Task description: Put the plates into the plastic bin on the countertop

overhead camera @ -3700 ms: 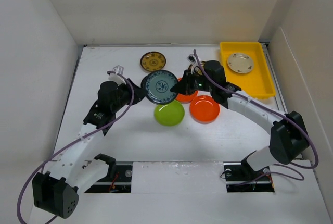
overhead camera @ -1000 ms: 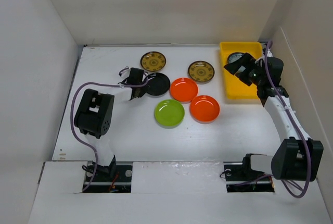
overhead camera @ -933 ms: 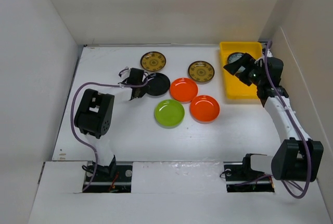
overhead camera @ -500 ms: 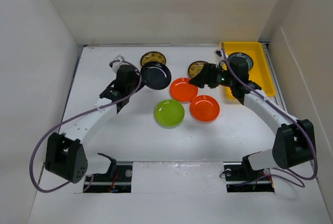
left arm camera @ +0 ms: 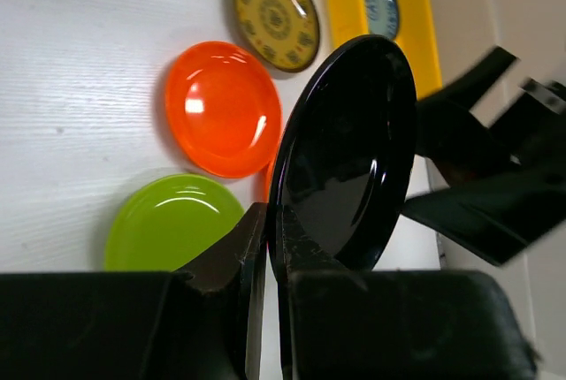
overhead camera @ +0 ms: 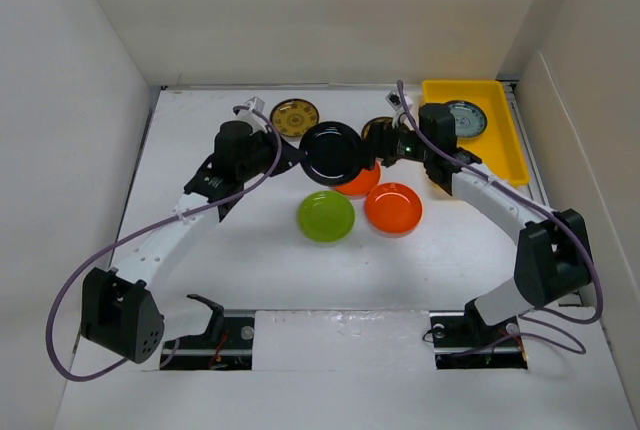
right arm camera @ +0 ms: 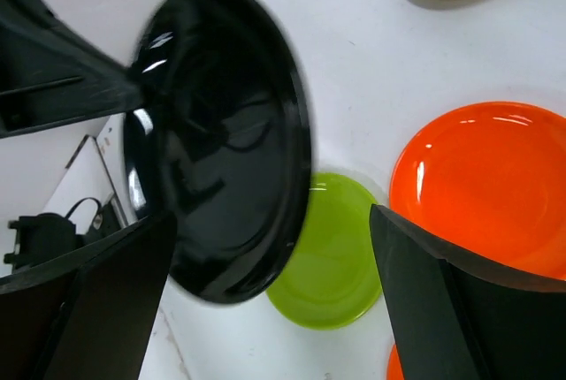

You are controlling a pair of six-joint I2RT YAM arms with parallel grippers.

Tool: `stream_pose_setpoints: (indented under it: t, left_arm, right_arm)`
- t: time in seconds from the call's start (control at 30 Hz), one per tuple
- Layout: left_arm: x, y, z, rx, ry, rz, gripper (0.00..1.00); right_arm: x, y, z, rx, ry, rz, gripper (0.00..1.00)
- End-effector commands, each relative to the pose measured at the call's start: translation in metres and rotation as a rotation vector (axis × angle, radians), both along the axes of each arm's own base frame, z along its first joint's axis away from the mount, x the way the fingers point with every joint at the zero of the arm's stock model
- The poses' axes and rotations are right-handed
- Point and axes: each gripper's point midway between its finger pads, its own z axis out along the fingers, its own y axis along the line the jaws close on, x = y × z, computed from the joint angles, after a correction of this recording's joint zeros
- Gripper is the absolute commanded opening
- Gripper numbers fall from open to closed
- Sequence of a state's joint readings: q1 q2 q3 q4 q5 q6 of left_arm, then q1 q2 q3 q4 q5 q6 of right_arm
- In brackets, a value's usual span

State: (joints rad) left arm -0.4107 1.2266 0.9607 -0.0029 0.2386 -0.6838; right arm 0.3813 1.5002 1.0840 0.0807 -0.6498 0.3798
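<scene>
Top external view: black plate [overhead camera: 332, 153] up in mid-scene, clear of the countertop [overhead camera: 450, 250], tilted with its hollow face toward the overhead camera. Pinched at its left rim by the left gripper [overhead camera: 290, 155]; on the left wrist view, fingers [left arm camera: 252, 243] pressed together on the near edge of the plate, plate standing on edge above them. Right gripper [overhead camera: 376, 150] just at the plate's right side, jaws spread wide; on the right wrist view, the two fingers far apart at the bottom corners with the black plate [right arm camera: 217, 137] between them, closer to one finger. Contact there: cannot tell.

Under and just near of the black plate, one orange plate [overhead camera: 358, 184], partly covered. Second orange plate [overhead camera: 393, 207] to its near right, lime green plate [overhead camera: 325, 217] to its near left, all flat on the white top. Farther back, brown-gold plate [overhead camera: 294, 117] on the left, second brown-gold plate [overhead camera: 378, 129] half hidden behind the right gripper.

Far right corner: yellow bin [overhead camera: 495, 155], with the blue-grey patterned plate [overhead camera: 465, 118] lying in its far end.
</scene>
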Motion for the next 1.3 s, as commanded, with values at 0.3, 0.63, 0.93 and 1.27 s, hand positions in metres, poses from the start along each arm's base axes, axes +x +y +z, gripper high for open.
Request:
stream_pose_setpoints:
  t: [0.3,0.63,0.93,1.27]
  left_arm:
    - [0.001,-0.014,0.023,-0.065,-0.077,-0.073,0.22]
    - [-0.003,0.025,-0.019,0.078,0.005,0.105,1.0]
    - [-0.031,0.029,-0.069,0.11,0.066,0.081,1.0]
    - [-0.042,0.027,-0.091,0.127,0.084,0.065,1.0]
  right_arm:
    - [0.026,-0.008,0.022,0.068,-0.1,-0.087,0.0]
    - [0.123,-0.19,0.002,0.187,0.102,-0.76,0.0]
    - [0.194,-0.325,-0.05,0.223,0.226,-1.054,0.0]
    - [0.215,-0.371,-0.098,0.23,0.297,-1.094,0.0]
